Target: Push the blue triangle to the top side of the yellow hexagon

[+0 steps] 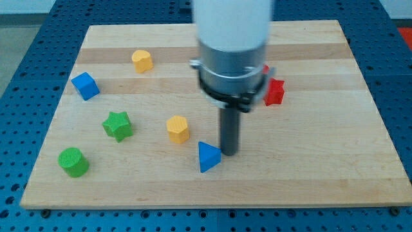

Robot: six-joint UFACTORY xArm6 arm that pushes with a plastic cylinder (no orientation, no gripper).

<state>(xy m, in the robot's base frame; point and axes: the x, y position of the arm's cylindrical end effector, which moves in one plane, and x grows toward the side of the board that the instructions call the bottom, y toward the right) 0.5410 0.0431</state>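
Note:
The blue triangle lies low on the board, a little left of centre. A yellow hexagon sits just up and to the left of it, a small gap apart. My tip is down at the blue triangle's right edge, touching it or nearly so. A second yellow block, heart-shaped, sits near the view's top left.
A blue cube is at the left. A green star and a green cylinder are at the lower left. A red block is right of the arm, partly hidden by it. The wooden board lies on a blue table.

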